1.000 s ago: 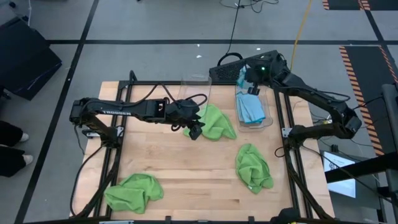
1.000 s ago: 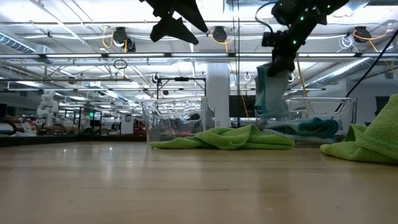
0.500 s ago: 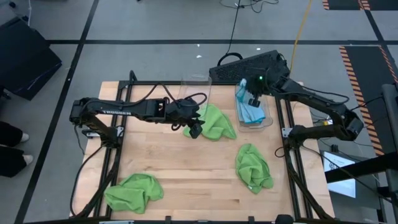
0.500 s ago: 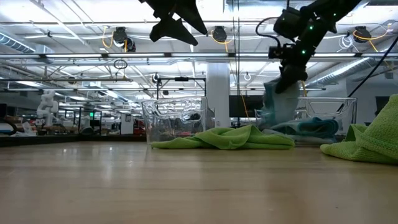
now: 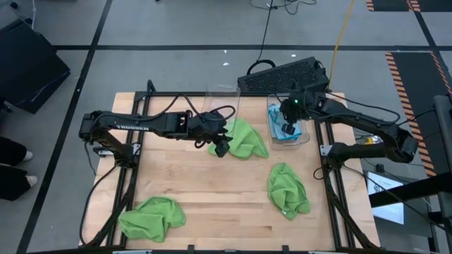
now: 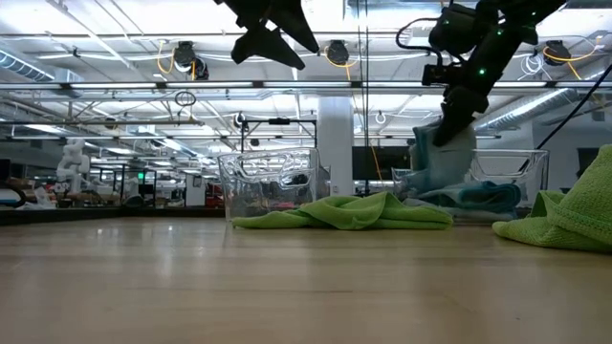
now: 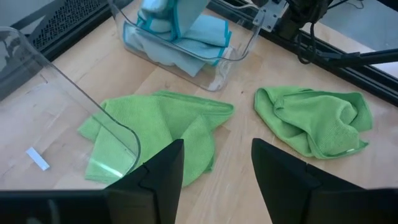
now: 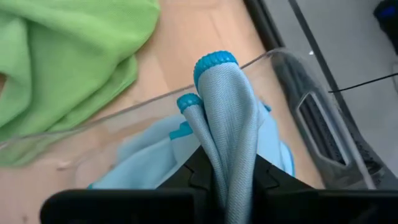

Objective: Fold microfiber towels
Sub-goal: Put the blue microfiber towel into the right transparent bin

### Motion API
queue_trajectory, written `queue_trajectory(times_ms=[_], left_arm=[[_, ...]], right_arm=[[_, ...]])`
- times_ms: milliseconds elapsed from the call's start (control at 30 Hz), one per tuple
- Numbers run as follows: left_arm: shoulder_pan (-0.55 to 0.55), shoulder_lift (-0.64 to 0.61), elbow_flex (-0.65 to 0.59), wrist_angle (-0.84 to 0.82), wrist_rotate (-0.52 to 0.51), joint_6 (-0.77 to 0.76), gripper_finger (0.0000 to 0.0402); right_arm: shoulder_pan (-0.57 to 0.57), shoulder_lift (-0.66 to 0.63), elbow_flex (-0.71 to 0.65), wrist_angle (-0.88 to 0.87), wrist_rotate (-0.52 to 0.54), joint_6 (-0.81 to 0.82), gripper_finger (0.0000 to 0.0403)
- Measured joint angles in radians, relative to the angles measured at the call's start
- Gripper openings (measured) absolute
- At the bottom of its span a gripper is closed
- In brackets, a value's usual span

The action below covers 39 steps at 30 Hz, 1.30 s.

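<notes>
My right gripper (image 5: 286, 128) is shut on a light blue towel (image 8: 225, 106) over the clear bin (image 5: 302, 135) at the far right, which holds more blue towels (image 7: 199, 31). My left gripper (image 5: 222, 147) hangs open above the table's middle, over the near-left edge of a lime green towel (image 5: 248, 139) lying crumpled on the wood, and touches nothing. Two more green towels lie crumpled on the table, one at the right (image 5: 288, 189) and one at the near left (image 5: 152, 217). My right gripper pinches a folded bundle of the blue towel (image 8: 222, 158) between its two fingers, several layers thick. The fingers slant downward. The towel hangs below them (image 6: 442, 162), its teal-edged folds (image 8: 214, 62) pointing away, and its lower end reaches down among the towels in the bin.
A second clear bin (image 5: 223, 104) stands empty at the far middle, just beyond the green towel. A dark slatted case (image 5: 282, 74) lies on the floor behind the table. Bare wood lies between the three green towels.
My right gripper has come down and toward the table's near edge, rolling its wrist, and stayed shut. The blue towel went from hanging high above the bin to sinking into it.
</notes>
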Motion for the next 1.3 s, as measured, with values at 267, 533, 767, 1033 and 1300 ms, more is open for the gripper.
queue_trajectory(times_ms=[267,533,767,1033,1300], left_arm=[[0.000,0.000,0.000,0.050,0.000,-0.001,0.0188],[0.000,0.000,0.000,0.069,0.000,-0.003,0.0188],[-0.001,0.000,0.000,0.069,0.005,-0.029,0.0188],[-0.018,0.000,0.000,0.069,0.007,-0.040,0.0188],[-0.036,0.000,0.000,0.069,0.008,-0.043,0.0188]], right_arm=[[0.040,-0.020,-0.031,-0.041,-0.001,0.027,0.0031],[0.071,-0.020,-0.054,-0.060,-0.003,0.052,0.0057],[0.087,-0.023,-0.054,-0.054,-0.002,0.103,0.0131],[0.099,-0.101,-0.054,-0.061,-0.003,0.195,0.0197],[0.099,-0.230,-0.054,-0.066,-0.002,0.329,0.0216]])
